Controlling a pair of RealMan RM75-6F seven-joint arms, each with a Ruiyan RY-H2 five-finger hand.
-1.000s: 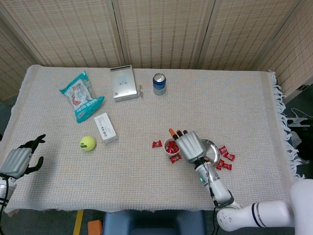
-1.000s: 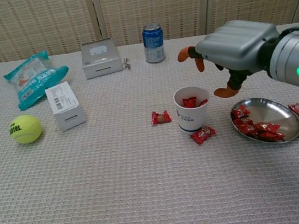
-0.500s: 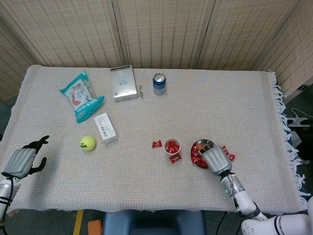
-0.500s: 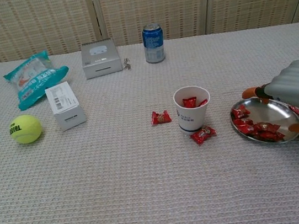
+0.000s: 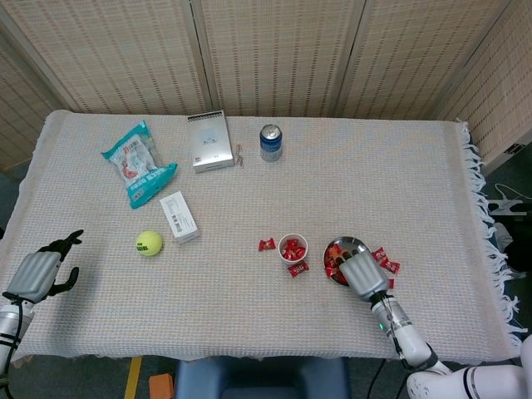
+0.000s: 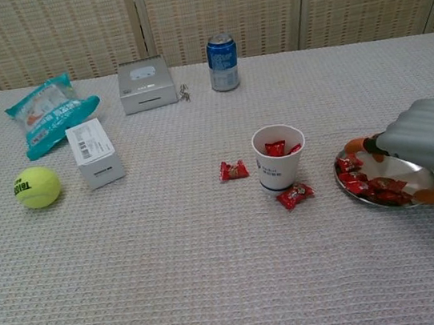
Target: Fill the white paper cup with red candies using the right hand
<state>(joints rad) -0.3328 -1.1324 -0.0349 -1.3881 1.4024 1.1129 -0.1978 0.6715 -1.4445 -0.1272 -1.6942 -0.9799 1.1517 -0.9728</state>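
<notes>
Staged test room, cloth-covered table, woven folding screens, scattered household props

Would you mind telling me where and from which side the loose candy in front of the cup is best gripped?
Pinch the candy across its plump middle, coming from above: it lies flat on the cloth, its twisted ends are thin, and the cup stands close behind, blocking that side.

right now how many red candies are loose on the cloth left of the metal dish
2: one candy lies left of the white paper cup, another at the cup's front right. None seem hidden there.
</notes>
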